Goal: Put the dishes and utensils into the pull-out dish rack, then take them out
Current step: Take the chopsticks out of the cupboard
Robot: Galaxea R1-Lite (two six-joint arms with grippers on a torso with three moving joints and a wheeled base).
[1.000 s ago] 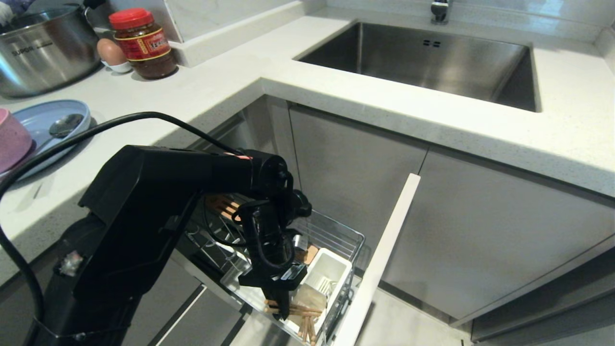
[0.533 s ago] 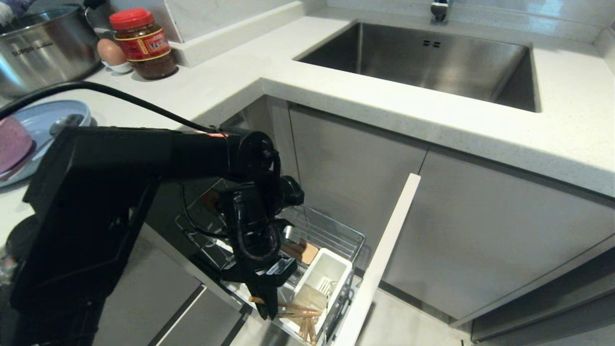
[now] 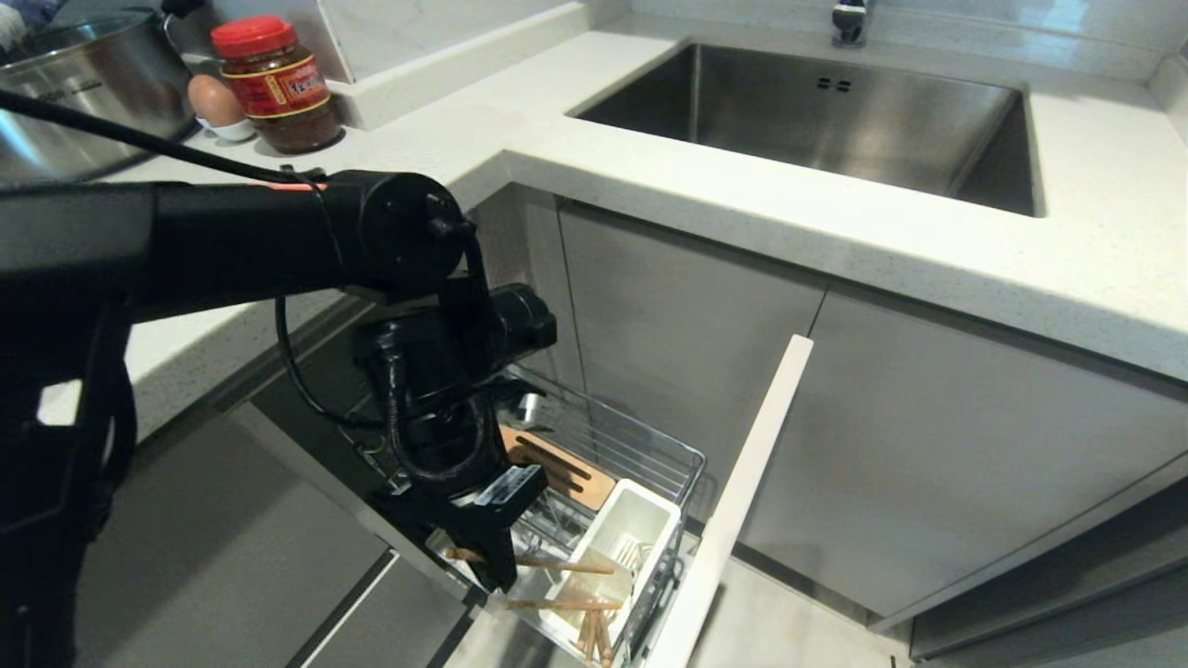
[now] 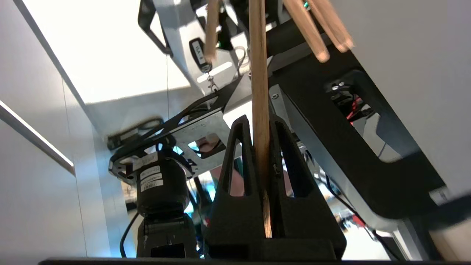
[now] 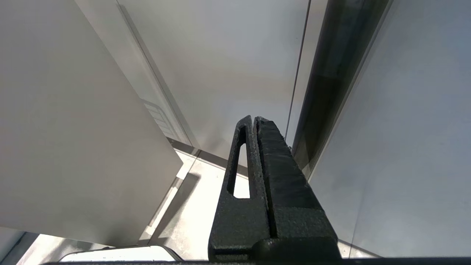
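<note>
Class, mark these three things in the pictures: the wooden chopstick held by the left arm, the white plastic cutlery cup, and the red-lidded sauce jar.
Thin light wooden chopstick (image 4: 258, 92): left wrist view, mid-shaft.
White plastic cutlery cup (image 3: 640, 515): head view, inner wall.
Red-lidded brown sauce jar (image 3: 278, 88): head view, red label.

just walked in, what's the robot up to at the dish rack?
The left hand is shut on a wooden chopstick, holding it over the front of the pull-out dish rack, next to the white cutlery cup. More wooden sticks lie at the rack's front end. The right hand is shut on nothing, parked beside the cabinet fronts.
</note>
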